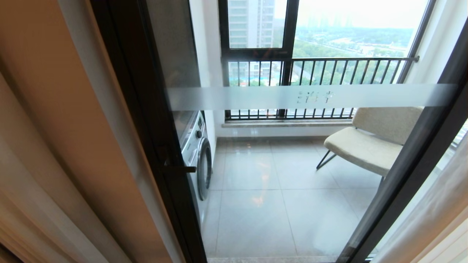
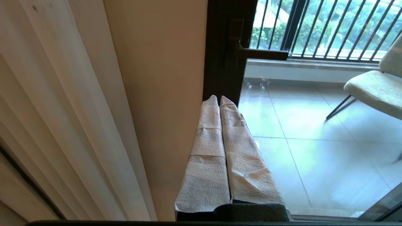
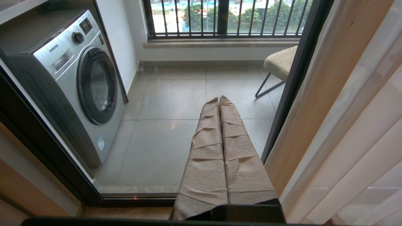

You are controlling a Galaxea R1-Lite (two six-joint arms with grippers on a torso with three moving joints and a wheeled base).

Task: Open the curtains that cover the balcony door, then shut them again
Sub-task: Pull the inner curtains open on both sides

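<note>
two curtains (image 1: 62, 146) hang drawn apart, one at each side of the single balcony door (image 1: 278, 164), whose glass stands uncovered between them with one frosted band (image 1: 310, 96) across it. my left gripper (image 2: 219, 98) is pinched shut on nothing, near the door's dark handle (image 2: 260, 54), the left drape just beside it on my left. my right gripper (image 3: 219, 99) is likewise closed and empty, the right drape beside it. the folds run straight up and down, floor-length.
</note>
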